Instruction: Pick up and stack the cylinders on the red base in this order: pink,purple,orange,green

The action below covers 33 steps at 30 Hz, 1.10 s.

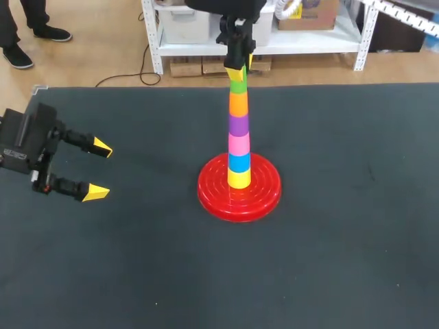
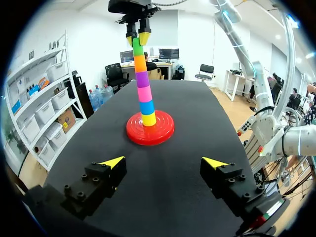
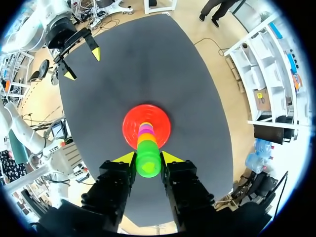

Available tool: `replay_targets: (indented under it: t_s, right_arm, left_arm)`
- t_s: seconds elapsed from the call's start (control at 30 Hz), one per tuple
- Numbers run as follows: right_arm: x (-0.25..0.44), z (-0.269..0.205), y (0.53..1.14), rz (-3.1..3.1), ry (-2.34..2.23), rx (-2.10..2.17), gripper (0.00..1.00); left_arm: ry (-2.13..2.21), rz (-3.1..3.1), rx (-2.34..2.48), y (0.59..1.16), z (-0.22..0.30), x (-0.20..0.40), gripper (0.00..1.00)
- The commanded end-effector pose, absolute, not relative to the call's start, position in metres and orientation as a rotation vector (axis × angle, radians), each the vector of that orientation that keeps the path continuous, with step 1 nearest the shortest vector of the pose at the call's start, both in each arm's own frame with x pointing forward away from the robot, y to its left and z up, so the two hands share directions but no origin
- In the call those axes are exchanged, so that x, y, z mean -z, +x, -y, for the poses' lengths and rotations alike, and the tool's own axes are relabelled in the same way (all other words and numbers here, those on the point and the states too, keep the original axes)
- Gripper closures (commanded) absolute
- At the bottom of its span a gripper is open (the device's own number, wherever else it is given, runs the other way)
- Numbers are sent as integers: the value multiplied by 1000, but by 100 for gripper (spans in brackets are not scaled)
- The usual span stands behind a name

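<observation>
On the dark table (image 1: 343,240) the red base (image 1: 212,188) carries an upright tower: from below a yellow cylinder (image 1: 239,178), a blue cylinder (image 1: 239,162), the pink cylinder (image 1: 239,144), the purple cylinder (image 1: 238,125), the orange cylinder (image 1: 238,103) and on top the green cylinder (image 1: 237,86). The right claw (image 3: 148,158) is above the tower and grips the green cylinder – its yellow tips touch it from two sides. The left claw (image 1: 99,170) is well apart from the base, at the left side of the table, with its fingers spread wide and nothing between them.
</observation>
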State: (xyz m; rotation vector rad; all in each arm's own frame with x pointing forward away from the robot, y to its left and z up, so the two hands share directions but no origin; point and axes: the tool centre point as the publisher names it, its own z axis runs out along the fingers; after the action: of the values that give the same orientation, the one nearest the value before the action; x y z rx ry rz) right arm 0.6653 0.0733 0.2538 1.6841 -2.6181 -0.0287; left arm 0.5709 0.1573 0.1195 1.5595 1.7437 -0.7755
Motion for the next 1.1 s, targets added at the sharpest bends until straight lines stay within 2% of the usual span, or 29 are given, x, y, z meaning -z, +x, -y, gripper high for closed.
replay_targets:
  t_s: [0.03, 0.17, 0.2, 0.23, 1.1]
  right_arm:
    - [-247, -70, 662, 2631, 1690, 31, 100]
    - [-248, -70, 661, 2634, 1699, 21, 100]
    - [-249, -70, 661, 2643, 1698, 15, 96]
    - [-249, -70, 661, 2647, 1699, 13, 2]
    - [-273, -61, 657, 2805, 1691, 61, 0]
  left_arm:
    - [1557, -1739, 774, 570, -158, -118, 0]
    - [1557, -1739, 774, 570, -158, -118, 0]
    - [1557, -1739, 774, 570, -158, -118, 0]
    - [1557, -1739, 774, 570, -158, -118, 0]
    - [1557, -1739, 774, 570, -158, -118, 0]
